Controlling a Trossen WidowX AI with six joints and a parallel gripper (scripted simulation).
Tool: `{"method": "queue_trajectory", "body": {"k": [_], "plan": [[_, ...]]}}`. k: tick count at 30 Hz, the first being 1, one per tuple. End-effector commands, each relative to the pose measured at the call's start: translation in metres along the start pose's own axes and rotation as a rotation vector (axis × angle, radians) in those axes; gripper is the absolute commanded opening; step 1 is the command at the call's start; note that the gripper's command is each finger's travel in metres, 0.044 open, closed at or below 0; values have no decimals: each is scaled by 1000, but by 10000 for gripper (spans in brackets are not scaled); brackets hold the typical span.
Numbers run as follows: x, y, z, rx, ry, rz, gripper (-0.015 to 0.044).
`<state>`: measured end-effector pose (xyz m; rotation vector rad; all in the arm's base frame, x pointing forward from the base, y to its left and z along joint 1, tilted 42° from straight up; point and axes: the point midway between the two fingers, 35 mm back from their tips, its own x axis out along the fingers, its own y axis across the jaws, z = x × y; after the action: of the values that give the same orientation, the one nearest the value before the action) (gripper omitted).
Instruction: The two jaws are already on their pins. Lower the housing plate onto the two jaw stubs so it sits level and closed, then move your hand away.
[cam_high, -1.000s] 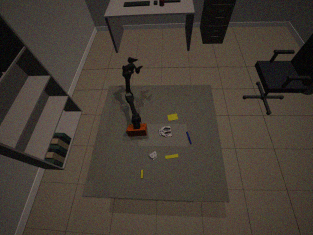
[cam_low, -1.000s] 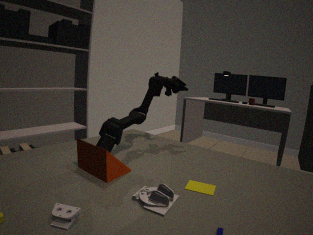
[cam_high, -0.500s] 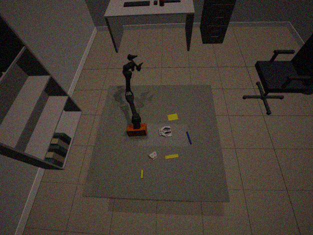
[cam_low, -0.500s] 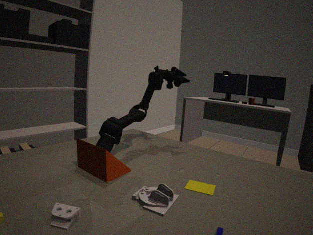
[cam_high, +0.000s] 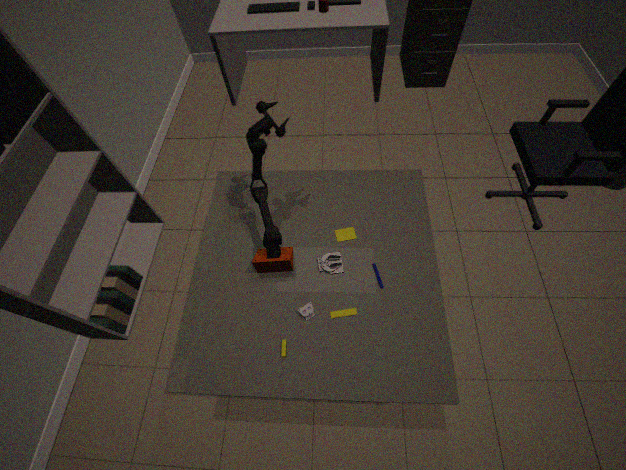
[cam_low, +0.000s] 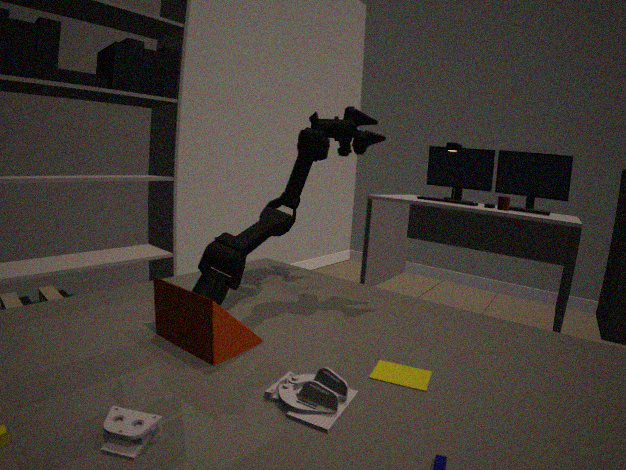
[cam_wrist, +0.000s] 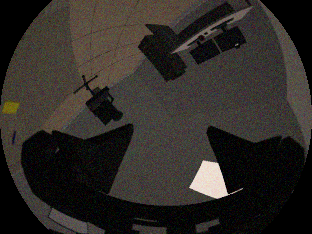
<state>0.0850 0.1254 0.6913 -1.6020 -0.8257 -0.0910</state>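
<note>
My one gripper is spread wide, two fingers apart with nothing between them, high above the table. Well below it and apart from it lies one white housing plate, showing two holes. Also below, nearer my gripper than the plate is, two dark jaws stand on one white base. I count three yellow pieces and one blue stick, all lower than my gripper.
</note>
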Motion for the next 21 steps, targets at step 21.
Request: {"method": "queue_trajectory", "body": {"k": [21], "plan": [[-14,8,-128,290,186,-130,440]]}}
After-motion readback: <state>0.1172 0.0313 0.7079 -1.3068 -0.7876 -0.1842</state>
